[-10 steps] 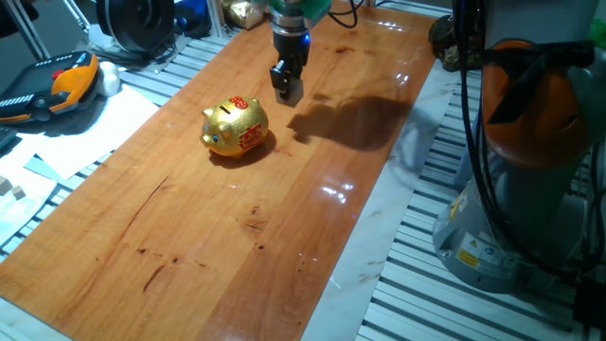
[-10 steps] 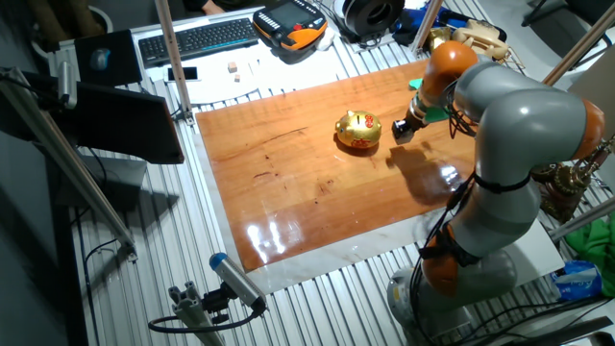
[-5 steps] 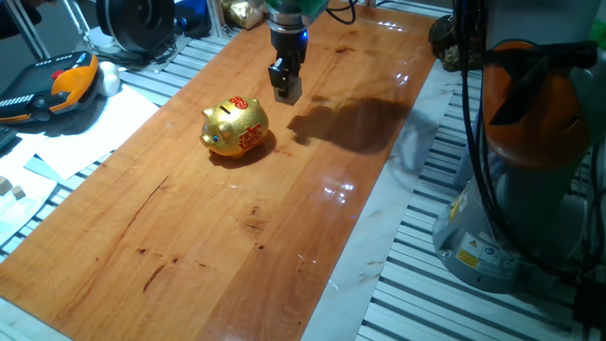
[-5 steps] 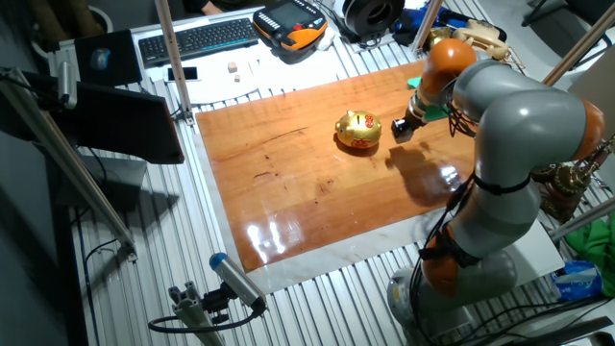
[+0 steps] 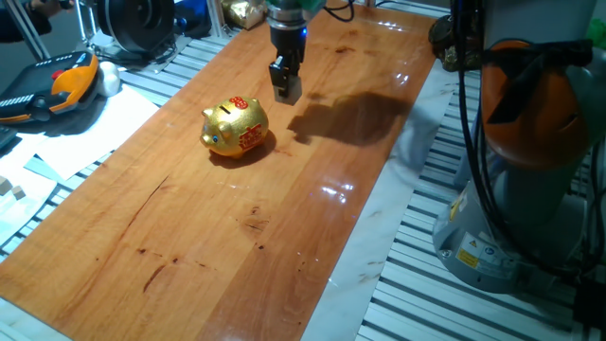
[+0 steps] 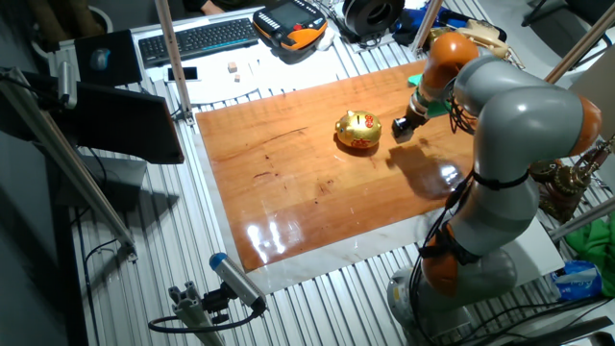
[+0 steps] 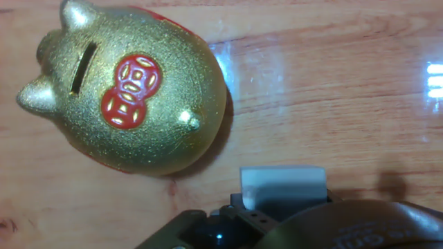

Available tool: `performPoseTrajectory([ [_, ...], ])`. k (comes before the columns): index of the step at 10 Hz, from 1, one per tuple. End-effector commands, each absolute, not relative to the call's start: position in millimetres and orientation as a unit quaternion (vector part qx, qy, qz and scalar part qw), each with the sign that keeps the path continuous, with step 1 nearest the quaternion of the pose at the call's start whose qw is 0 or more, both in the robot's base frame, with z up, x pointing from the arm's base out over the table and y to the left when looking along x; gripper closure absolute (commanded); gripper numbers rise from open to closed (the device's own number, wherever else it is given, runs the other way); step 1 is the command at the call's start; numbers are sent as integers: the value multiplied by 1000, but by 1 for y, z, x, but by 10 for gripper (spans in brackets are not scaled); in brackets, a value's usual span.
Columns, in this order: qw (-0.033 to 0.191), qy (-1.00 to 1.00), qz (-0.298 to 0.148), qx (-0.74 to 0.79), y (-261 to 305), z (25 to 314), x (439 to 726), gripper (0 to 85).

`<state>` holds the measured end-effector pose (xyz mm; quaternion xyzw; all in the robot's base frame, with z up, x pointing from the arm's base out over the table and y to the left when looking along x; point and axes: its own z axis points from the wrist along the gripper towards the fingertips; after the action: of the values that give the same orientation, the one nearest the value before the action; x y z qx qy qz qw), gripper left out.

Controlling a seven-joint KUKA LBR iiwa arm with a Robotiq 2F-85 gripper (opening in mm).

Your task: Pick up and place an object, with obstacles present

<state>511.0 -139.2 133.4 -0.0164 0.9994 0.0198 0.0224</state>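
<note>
In the upper middle of one fixed view we see our gripper (image 5: 287, 88) hanging well above the wooden tabletop (image 5: 189, 237), with the golden piggy bank (image 5: 235, 128) below and to the left of it, near but not touching. The other fixed view puts the gripper (image 6: 405, 130) right of centre in the upper half, just beside the pig (image 6: 358, 130).

In the hand view a pale, plain-faced block (image 7: 283, 185) sits at the lower middle of the frame, right against the dark body of the hand. We take it to be the small wooden cube, seemingly held at the fingertips, though the fingers themselves are hidden and we cannot tell for certain whether the hand is closed on it. The fixed views show something pale at the gripper's tip, too small to confirm.

The cube should handle easily: we judge it light, rigid and unbreakable, with flat parallel faces that suit a two-finger pinch across opposite sides, centred so it cannot twist. Smooth wood on smooth pads may slip a little, so a firm squeeze is safe and sensible.

The piggy bank fills the upper left of the hand view (image 7: 128, 90), its coin slot and red emblem facing up. Its shiny rounded shell looks easy to nudge and possibly fragile, so we should keep clear of it.
</note>
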Motion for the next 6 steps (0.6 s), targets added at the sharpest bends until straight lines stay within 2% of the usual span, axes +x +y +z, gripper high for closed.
performPoseTrajectory([
  [1,29,999,17,-11,-136,138,513,850],
  [6,45,999,1,12,-120,164,535,850],
])
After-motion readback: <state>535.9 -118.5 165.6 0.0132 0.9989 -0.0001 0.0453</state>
